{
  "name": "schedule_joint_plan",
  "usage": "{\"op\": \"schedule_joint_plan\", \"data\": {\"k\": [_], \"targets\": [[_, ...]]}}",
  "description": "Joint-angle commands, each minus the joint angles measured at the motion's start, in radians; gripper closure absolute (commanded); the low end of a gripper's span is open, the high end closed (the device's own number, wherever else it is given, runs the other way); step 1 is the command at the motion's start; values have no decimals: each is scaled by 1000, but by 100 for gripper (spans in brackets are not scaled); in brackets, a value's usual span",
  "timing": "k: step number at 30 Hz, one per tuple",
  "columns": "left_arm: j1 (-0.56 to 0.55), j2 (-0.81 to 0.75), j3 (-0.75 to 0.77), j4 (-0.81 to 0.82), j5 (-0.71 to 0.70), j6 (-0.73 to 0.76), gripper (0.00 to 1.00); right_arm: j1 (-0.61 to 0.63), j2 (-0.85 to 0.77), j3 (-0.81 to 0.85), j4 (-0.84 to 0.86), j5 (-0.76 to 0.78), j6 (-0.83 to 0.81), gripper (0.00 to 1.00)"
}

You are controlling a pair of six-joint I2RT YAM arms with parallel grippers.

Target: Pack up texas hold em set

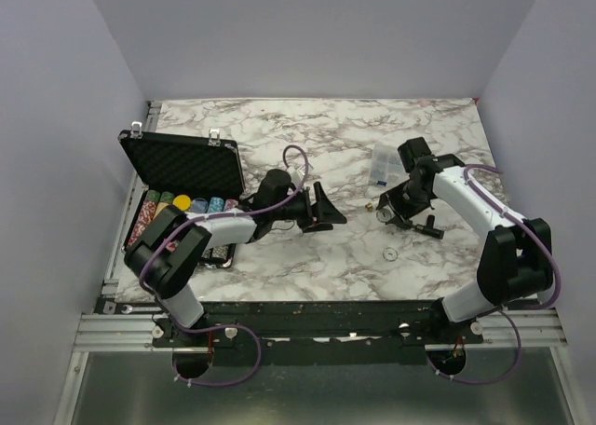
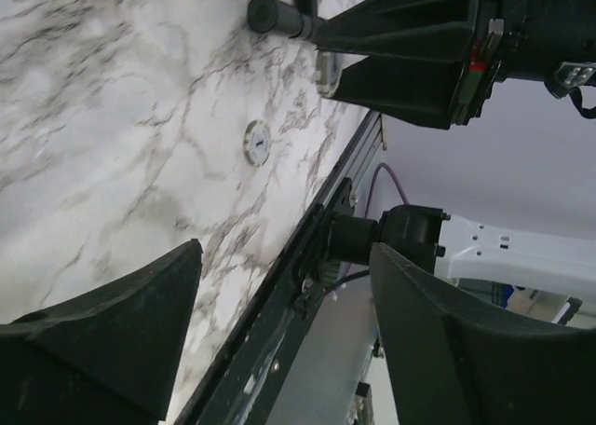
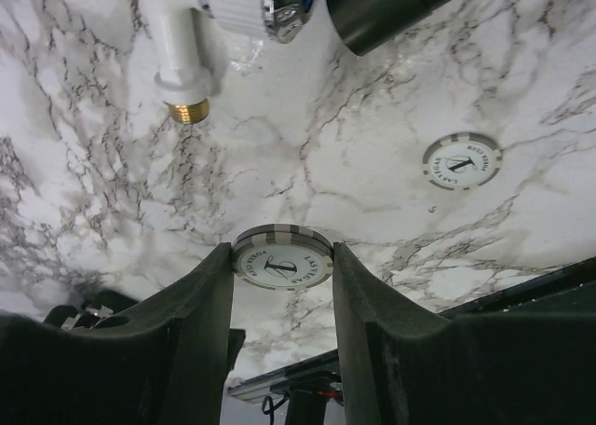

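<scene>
Marble tabletop (image 1: 307, 136), case (image 1: 186, 169) at left edge, loose chip (image 1: 388, 253) near front edge.

Light falls evenly from above onto my desk (image 1: 279, 127), bright and diffuse, so the shadows on the marble are soft and faint. The view from my left wrist is a little soft, and my left pincer (image 2: 286, 251) shows as near-black shapes with little detail. From my right wrist the white chip (image 3: 281, 262) in my right pincer (image 3: 281, 250) is sharp, with readable lettering. A chrome fitting (image 3: 284, 6) at the top edge throws glare.
</scene>
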Motion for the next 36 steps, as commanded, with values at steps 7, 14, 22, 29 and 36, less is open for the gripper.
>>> {"op": "schedule_joint_plan", "data": {"k": [7,14,22,29,36], "targets": [[-168,197,139,303,-263,-103,41,21,3,66,42,-90,-26,99],[-198,267,219,265,-335,-109,51,21,-26,67,53,-101,-19,99],[-204,309,272,254,-332,-128,60,22,-31,75,57,-116,-14,99],[-205,323,298,239,-328,-125,74,22,-35,58,82,-135,-7,99],[-205,331,305,216,-334,-119,87,22,-41,33,113,-170,-4,99]]}}
